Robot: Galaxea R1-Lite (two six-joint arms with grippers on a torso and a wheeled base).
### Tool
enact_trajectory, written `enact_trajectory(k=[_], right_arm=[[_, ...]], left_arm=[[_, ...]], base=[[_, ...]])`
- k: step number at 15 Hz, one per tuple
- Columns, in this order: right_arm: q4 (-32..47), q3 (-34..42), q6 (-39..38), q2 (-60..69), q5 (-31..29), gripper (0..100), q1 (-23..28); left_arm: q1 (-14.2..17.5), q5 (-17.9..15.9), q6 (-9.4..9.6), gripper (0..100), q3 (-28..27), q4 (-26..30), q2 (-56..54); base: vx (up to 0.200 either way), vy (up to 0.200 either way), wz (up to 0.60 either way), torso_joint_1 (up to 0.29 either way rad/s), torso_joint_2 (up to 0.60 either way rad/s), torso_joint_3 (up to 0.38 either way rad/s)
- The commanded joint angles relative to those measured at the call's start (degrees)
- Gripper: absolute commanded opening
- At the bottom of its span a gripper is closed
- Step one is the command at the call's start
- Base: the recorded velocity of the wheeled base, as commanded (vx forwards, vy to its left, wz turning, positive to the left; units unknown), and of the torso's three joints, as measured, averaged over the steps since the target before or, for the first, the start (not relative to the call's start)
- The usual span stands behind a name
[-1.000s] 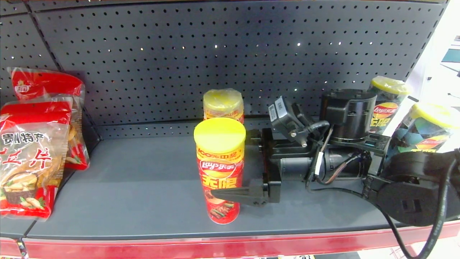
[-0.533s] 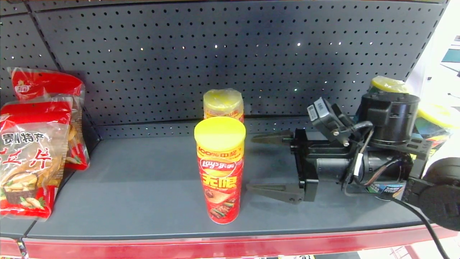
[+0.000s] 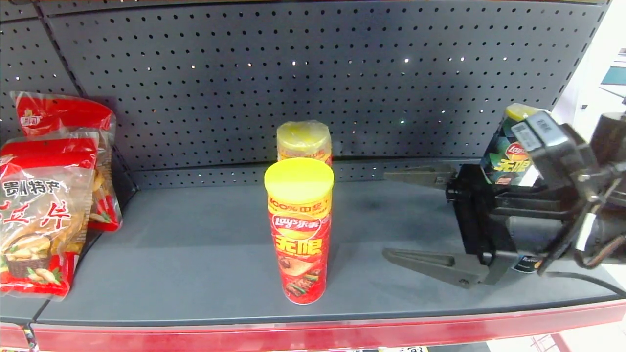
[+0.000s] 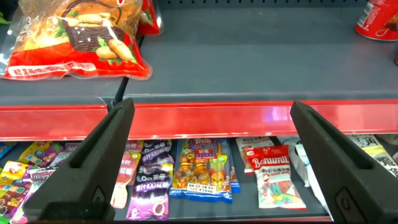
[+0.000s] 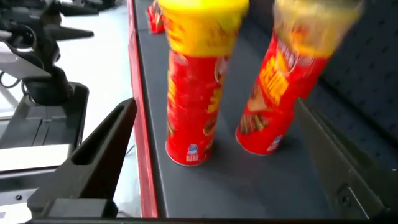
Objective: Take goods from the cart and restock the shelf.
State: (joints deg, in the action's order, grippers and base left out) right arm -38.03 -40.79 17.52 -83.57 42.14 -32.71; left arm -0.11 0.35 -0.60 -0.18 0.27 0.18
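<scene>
A red chip can [image 3: 299, 230] with a yellow lid stands near the shelf's [image 3: 195, 254] front edge. A second, film-wrapped can [image 3: 303, 142] stands right behind it. My right gripper [image 3: 391, 215] is open and level with the shelf, well to the right of the front can and apart from it. In the right wrist view both cans, the front can [image 5: 193, 93] and the rear can [image 5: 277, 87], stand ahead of the open right gripper [image 5: 214, 109]. My left gripper [image 4: 211, 104] is open and empty in front of the shelf's red front strip [image 4: 199, 118].
Red snack bags [image 3: 44, 195] fill the shelf's left end, with two bags [image 4: 74, 37] in the left wrist view. Dark chip cans [image 3: 506, 151] stand at the right behind my right arm. Small packets [image 4: 205, 168] lie on the lower shelf. A pegboard wall [image 3: 293, 73] backs the shelf.
My right gripper, which was around the front can, has drawn back to the right and left the can standing. The can has not moved.
</scene>
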Motion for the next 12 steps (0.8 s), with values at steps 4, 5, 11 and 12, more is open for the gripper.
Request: enact_trajectory(k=[4, 5, 11, 12], right_arm=[[0.86, 9.06, -0.2, 18.97, -0.39, 100, -0.6], [2.18, 11.52, -0.03, 23.27, -0.92, 100, 1.59], [14.22, 22.07, -7.06, 54.74, -18.68, 100, 20.93], [13.6, 28.49, -11.01, 58.61, -23.42, 100, 22.34]], left_arm=[[0.02, 0.0, -0.02, 100, 0.01, 0.0, 0.08], [0.02, 0.0, -0.02, 100, 0.01, 0.0, 0.08], [0.02, 0.0, -0.02, 100, 0.01, 0.0, 0.08], [0.02, 0.0, -0.02, 100, 0.01, 0.0, 0.08]], base=[[0.0, 0.0, 0.0, 0.0, 0.0, 0.0], [0.0, 0.0, 0.0, 0.0, 0.0, 0.0], [0.0, 0.0, 0.0, 0.0, 0.0, 0.0], [0.0, 0.0, 0.0, 0.0, 0.0, 0.0]])
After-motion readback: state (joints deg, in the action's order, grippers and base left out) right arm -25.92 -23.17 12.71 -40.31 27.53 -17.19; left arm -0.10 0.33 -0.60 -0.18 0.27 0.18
